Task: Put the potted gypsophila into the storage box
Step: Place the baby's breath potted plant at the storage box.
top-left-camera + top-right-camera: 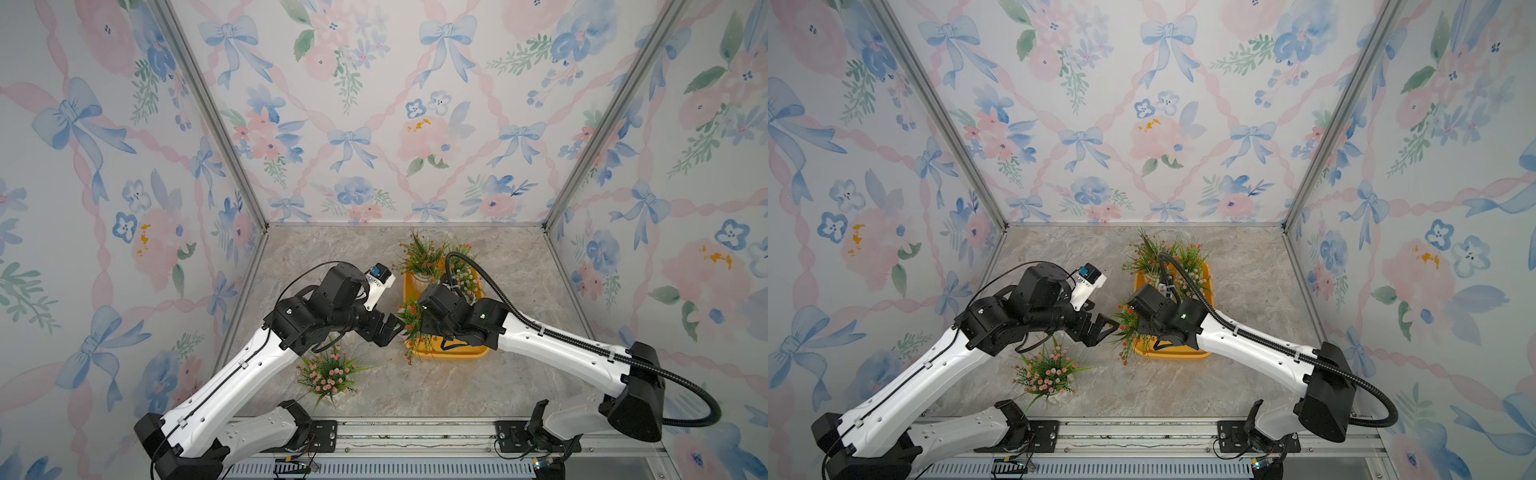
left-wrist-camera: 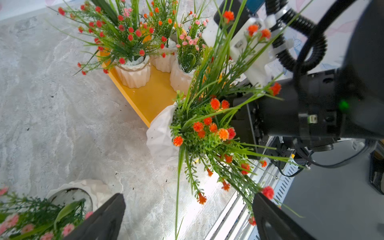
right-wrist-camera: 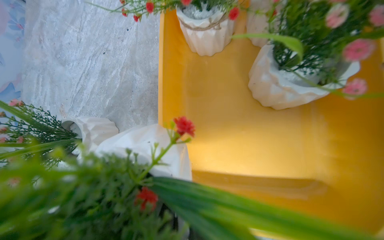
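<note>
left jaws spread, empty | right jaws pinch faceted white potted gypsophila (image 2: 160,137) | glossy storage box (image 2: 151,97)

Storage box (image 1: 457,353): on table (image 1: 519,374).
- In box, far left corner: far-left pot (image 2: 133,74).
- In box, against far wall, just right of that: far-wall pot (image 2: 164,62).
- In box, right side, just before far-wall pot: right pot (image 2: 179,79).
- At box's near left corner, tilted over rim: corner pot (image 2: 160,143).
- On table, left of and before box, apart from it: loose pot (image 1: 328,376).
</note>
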`<state>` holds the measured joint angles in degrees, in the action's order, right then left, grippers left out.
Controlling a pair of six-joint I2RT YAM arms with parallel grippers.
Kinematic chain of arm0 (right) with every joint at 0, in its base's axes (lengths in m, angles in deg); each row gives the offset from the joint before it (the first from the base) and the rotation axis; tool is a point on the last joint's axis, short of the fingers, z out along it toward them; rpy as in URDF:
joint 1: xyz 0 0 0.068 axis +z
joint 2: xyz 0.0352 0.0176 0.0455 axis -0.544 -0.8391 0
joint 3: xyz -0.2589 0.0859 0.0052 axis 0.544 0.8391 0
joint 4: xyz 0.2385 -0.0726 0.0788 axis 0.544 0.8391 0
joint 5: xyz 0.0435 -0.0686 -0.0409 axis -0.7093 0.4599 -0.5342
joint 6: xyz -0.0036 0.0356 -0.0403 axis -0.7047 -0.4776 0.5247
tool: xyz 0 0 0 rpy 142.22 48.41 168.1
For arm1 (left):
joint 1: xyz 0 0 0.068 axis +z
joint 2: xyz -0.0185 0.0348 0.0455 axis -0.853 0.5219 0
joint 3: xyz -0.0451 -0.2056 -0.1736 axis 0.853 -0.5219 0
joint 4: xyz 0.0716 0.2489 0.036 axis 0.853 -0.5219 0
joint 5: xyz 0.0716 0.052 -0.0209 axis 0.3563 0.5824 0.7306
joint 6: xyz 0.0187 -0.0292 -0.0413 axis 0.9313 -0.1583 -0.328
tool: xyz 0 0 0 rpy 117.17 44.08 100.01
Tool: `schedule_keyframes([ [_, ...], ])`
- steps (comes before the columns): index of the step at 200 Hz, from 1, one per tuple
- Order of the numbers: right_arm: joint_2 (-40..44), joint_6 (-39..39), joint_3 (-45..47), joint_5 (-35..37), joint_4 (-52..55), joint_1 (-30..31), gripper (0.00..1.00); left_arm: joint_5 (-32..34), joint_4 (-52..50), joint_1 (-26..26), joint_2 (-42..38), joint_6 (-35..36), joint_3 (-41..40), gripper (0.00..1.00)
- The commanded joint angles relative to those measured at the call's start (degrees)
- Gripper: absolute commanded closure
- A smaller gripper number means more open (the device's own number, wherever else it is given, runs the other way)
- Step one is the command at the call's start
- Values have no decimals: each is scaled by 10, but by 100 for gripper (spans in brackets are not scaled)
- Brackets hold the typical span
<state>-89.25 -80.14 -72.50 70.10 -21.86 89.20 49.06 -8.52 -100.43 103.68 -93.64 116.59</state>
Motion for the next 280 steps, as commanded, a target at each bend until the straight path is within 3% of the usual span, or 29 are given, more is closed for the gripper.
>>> schedule_keyframes([
  [1,23,7,14,14,2,-14,98,6,29,-12,26,20,29,2],
  [95,110,18,88,16,28,-78,98,16,78,-91,148,25,88,2],
  [184,137,46,111,5,55,-137,97,47,118,-114,242,28,127,2],
  [227,148,54,138,-9,58,-172,96,32,134,-115,280,35,143,2],
  [280,111,87,134,-27,61,-196,96,48,136,-115,324,40,159,2],
])
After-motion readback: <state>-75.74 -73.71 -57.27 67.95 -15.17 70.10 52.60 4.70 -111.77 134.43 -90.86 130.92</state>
